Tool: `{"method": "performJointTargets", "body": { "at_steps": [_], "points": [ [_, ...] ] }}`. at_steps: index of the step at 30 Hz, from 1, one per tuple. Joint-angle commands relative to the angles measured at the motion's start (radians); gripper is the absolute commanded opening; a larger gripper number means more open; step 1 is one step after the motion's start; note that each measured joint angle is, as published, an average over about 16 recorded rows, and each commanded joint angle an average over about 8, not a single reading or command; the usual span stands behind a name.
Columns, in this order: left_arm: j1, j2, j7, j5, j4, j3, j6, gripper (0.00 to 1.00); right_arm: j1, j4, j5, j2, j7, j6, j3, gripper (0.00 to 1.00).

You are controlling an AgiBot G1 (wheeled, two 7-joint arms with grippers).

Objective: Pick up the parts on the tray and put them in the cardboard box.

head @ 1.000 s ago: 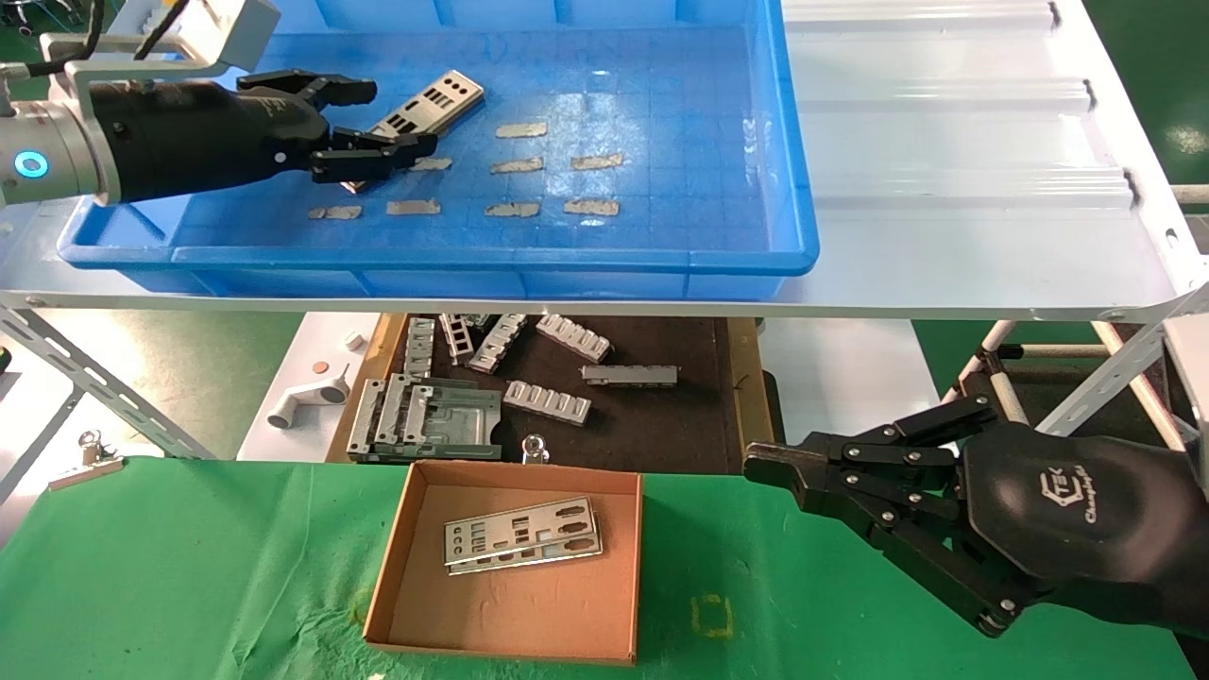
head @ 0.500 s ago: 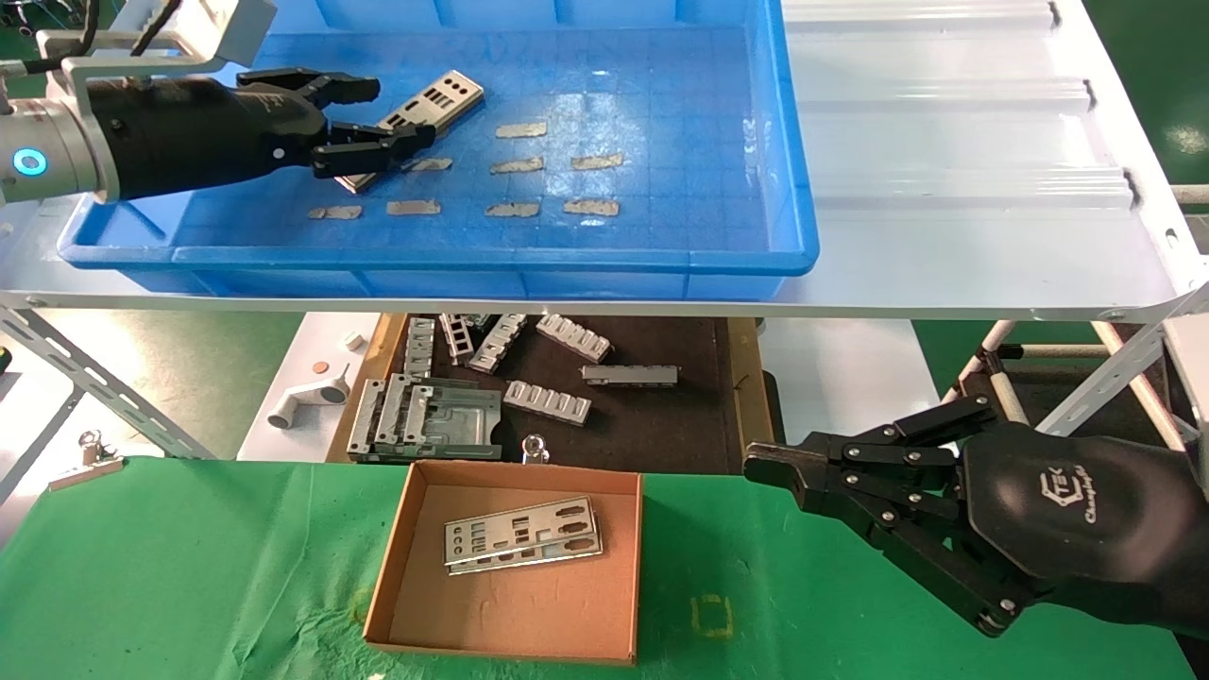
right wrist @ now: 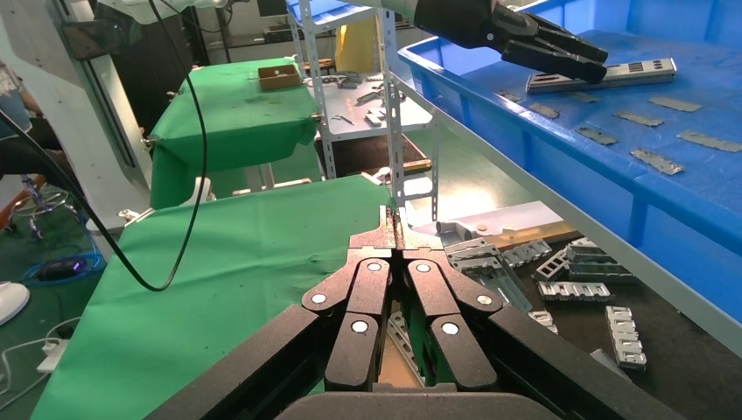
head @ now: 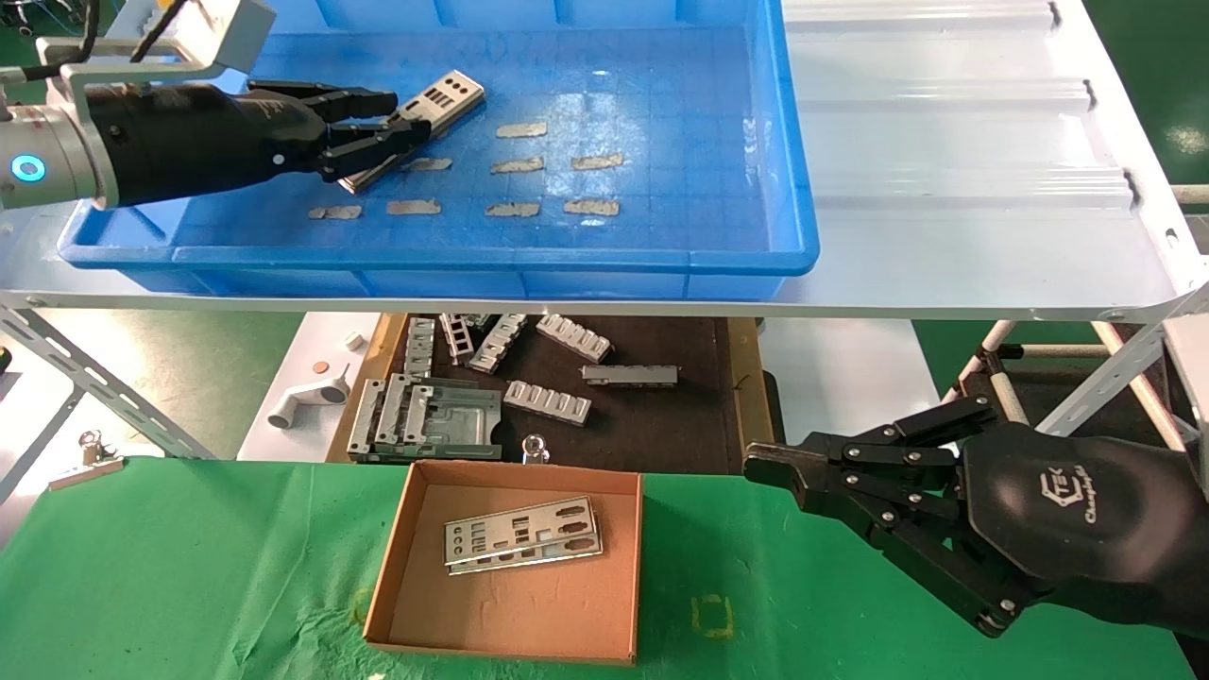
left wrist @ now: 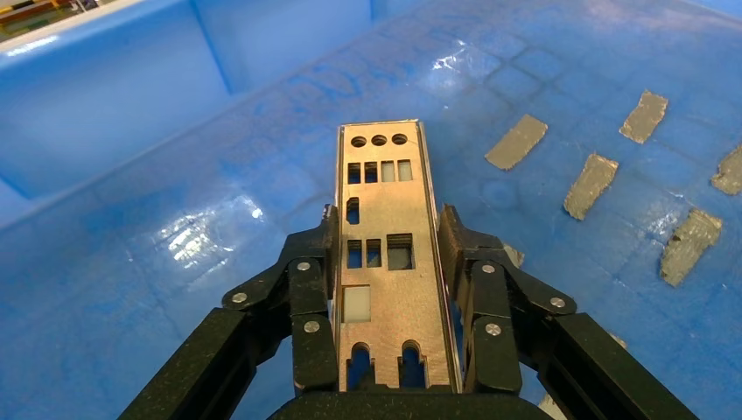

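Note:
A silver punched part [head: 446, 94] lies on the floor of the blue tray [head: 472, 257] at its far left. My left gripper [head: 401, 115] reaches in from the left and is shut on that part across its width. In the left wrist view the part [left wrist: 381, 157] runs between the two fingers [left wrist: 308, 280], still low on the tray floor [left wrist: 175, 175]. The cardboard box [head: 397, 557] sits on the green cloth below, with two parts [head: 522, 536] stacked inside. My right gripper [head: 756, 465] hangs shut and empty to the right of the box, also seen as the gripper [right wrist: 398, 219] in its own view.
Several small grey strips [head: 519, 165] dot the tray floor. The tray stands on a white ribbed shelf [head: 945, 189]. Below it, a dark mat holds grey ribbed brackets [head: 548, 401]. A metal clip [head: 87, 461] lies at the cloth's left edge.
The left gripper's fingers have closed onto the plate's two long edges. The right arm has not moved.

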Motion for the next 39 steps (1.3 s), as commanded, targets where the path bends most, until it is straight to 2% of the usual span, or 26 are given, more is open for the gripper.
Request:
{"method": "performJointTargets", "body": {
  "at_steps": [1, 8, 12, 22, 26, 31, 36, 39],
  "points": [
    [-0.001, -0.001, 0.000, -0.001, -0.001, -0.001, -0.001, 0.00, 0.000, 0.000, 0.000, 0.000, 0.000, 0.000, 0.000, 0.00],
    [-0.005, -0.008, 0.005, -0.004, -0.005, -0.003, 0.008, 0.00, 0.000, 0.000, 0.000, 0.000, 0.000, 0.000, 0.000, 0.00],
    [-0.017, -0.022, 0.014, -0.015, -0.018, -0.010, 0.051, 0.00, 0.000, 0.000, 0.000, 0.000, 0.000, 0.000, 0.000, 0.00],
    [-0.073, -0.099, 0.078, -0.023, -0.094, -0.011, 0.345, 0.00, 0.000, 0.000, 0.000, 0.000, 0.000, 0.000, 0.000, 0.00],
    [-0.068, -0.129, 0.081, -0.048, -0.154, -0.007, 0.419, 0.00, 0.000, 0.000, 0.000, 0.000, 0.000, 0.000, 0.000, 0.00],
    [0.007, -0.199, 0.021, -0.158, -0.371, 0.035, 0.441, 0.00, 0.000, 0.000, 0.000, 0.000, 0.000, 0.000, 0.000, 0.00],
    [0.111, -0.323, -0.059, -0.323, -0.692, 0.136, 0.435, 0.00, 0.000, 0.000, 0.000, 0.000, 0.000, 0.000, 0.000, 0.00],
    [0.153, -0.387, -0.079, -0.390, -0.837, 0.201, 0.427, 0.00, 0.000, 0.000, 0.000, 0.000, 0.000, 0.000, 0.000, 0.00]
  ]
}}
